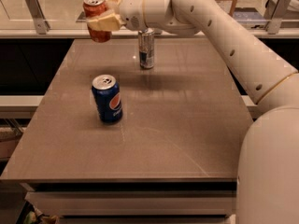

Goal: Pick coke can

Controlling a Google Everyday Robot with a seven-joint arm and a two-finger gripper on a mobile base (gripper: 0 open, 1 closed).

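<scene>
Showing a slanted metal bracket [35, 10] at the far left, well beyond the blue Pepsi can [107, 98] and off to its left, fixed on the pale ledge [51, 32] behind the table [187, 125].

Clamping the gripper [98, 22] around the middle of the coke can [95, 3], with pale fingers [106, 21] pressing on the orange-red wall. Holding that can in the air, clear of the tabletop, beyond the Pepsi can and a touch to its left, nearly upright, with its silver top leaning a little leftward.

Leaving the Pepsi can itself standing upright on the brown surface, silver top up, logo turned toward the near right, touching nothing but the table.

Passing on to 1 taller slim silver-blue can [146, 49], standing upright farther back than the Pepsi can and to its right, directly under the wrist and apart from the gripper.

Stretching the white arm [224, 36] from there toward the right, crossing high beyond the Pepsi can and then sloping down along the table's right side.

Ending in the bulky white robot body [271, 171] at the near right, well to the right of the Pepsi can and closer to the camera.
</scene>
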